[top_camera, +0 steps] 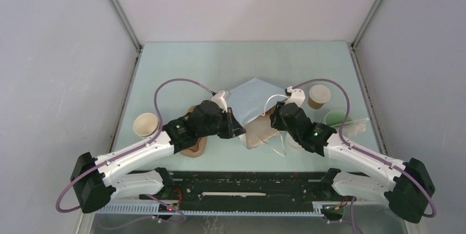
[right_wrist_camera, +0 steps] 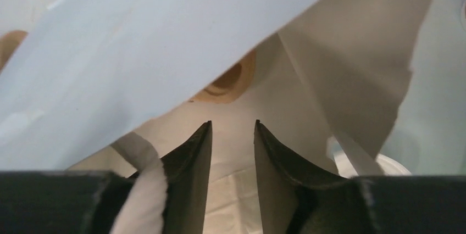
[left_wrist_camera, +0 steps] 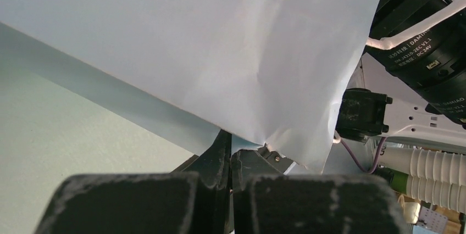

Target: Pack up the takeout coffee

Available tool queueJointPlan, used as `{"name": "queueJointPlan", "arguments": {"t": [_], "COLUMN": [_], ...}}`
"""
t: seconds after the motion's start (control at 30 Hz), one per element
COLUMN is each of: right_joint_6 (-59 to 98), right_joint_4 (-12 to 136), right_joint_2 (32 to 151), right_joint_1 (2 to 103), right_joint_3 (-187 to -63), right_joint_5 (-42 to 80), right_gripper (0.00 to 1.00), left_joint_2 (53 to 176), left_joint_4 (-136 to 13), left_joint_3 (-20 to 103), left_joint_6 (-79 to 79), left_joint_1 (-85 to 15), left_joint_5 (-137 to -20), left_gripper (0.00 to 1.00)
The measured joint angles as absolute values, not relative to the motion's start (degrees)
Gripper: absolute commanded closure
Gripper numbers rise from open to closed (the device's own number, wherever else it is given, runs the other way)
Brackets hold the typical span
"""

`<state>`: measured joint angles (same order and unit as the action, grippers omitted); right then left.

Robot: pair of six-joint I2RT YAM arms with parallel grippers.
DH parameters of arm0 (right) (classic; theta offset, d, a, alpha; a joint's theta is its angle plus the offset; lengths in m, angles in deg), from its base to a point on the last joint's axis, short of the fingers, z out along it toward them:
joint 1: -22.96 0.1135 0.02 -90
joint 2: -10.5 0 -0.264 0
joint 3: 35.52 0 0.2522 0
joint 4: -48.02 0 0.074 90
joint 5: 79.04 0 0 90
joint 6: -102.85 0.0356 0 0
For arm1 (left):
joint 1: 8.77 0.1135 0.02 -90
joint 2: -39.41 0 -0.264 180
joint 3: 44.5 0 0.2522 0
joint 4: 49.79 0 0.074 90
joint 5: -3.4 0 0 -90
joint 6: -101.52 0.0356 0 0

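Observation:
The takeout coffee (top_camera: 319, 95), a small brown cup with a pale rim, stands upright at the back right, apart from both grippers. A pale blue paper bag (top_camera: 251, 98) lies mid-table with its mouth toward me. My left gripper (top_camera: 237, 126) is shut on the bag's upper edge (left_wrist_camera: 242, 145) and holds it lifted. My right gripper (top_camera: 273, 117) is open and empty, with its fingertips (right_wrist_camera: 232, 127) inside the bag mouth over the pale inner paper. A white bag handle (right_wrist_camera: 144, 160) lies across its left finger. A tan round shape (right_wrist_camera: 228, 83) shows deeper in the bag; I cannot tell what it is.
A tan open cup (top_camera: 145, 124) stands at the left. A pale green cup with white sticks (top_camera: 336, 118) stands right of my right arm. A brown pulp carrier (top_camera: 195, 147) lies partly under my left arm. Grey walls close in both sides and the back.

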<state>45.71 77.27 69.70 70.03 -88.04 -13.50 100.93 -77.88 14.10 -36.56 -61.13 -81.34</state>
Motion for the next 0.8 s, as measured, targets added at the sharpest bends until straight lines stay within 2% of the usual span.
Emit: {"name": "queueJointPlan", "arguments": {"t": [0.07, 0.17, 0.27, 0.53, 0.8], "right_joint_6": [46.30, 47.83, 50.65, 64.53, 75.98], "right_joint_4": [74.64, 70.97, 68.54, 67.17, 69.81], "right_joint_2": [70.07, 71.16, 72.73, 73.17, 72.19], "right_joint_1": [70.23, 70.77, 71.87, 73.16, 73.29], "right_joint_3": [-87.32, -86.58, -86.34, -83.65, -82.18], "right_joint_5": [-14.07, -15.14, -18.16, -23.19, -26.44], "right_gripper": [0.67, 0.83, 0.92, 0.95, 0.95], "left_joint_2": [100.93, 100.93, 100.93, 101.02, 102.46], "left_joint_4": [-77.88, -77.86, -77.86, -77.77, -76.75], "left_joint_3": [14.15, 14.17, 14.19, 14.19, 14.26], "left_joint_6": [-36.56, -36.56, -36.58, -37.08, -37.58], "left_joint_1": [-61.10, -61.10, -61.10, -61.10, -61.15], "left_joint_5": [-81.41, -81.45, -81.45, -81.45, -80.78], "left_gripper": [1.00, 1.00, 1.00, 1.00, 1.00]}}
